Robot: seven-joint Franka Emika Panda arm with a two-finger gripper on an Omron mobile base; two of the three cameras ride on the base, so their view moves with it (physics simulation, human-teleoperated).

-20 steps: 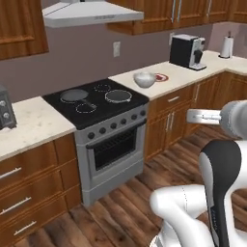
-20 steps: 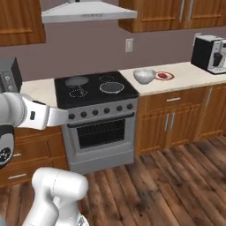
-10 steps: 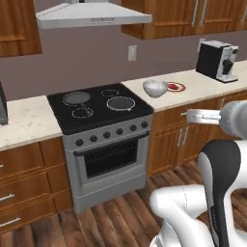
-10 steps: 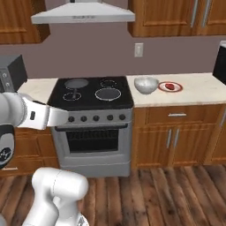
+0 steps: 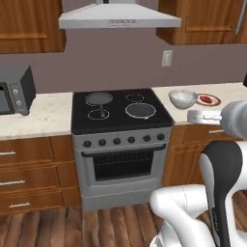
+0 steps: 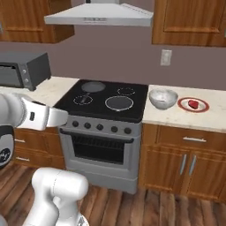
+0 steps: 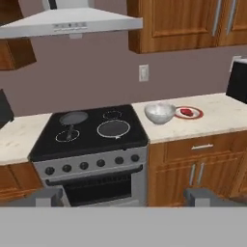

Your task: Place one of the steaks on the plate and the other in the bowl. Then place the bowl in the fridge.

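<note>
The whitish bowl [image 6: 163,98] [image 5: 182,98] [image 7: 159,113] stands on the counter just right of the stove. Beside it, to the right, a white red-rimmed plate [image 6: 201,107] [image 5: 214,102] [image 7: 197,115] carries one red steak [image 6: 193,104] [image 5: 206,99] [image 7: 186,112]. The other steak and the fridge are out of view. My gripper [image 7: 124,198] is open and empty, its fingertips [image 7: 46,197] wide apart, well back from the counter and facing the stove front.
Black stove top [image 6: 132,100] holds two dark pans [image 6: 93,86] [image 6: 119,103]. A range hood [image 6: 99,15] hangs above. A toaster oven [image 6: 24,68] sits on the left counter, a black coffee machine [image 7: 239,79] at the far right. Wooden cabinets line the wall.
The whole picture has shifted: the base has driven, so the stove now sits nearer the middle. Bowl, plate and steak keep their places on the counter. The gripper stays open.
</note>
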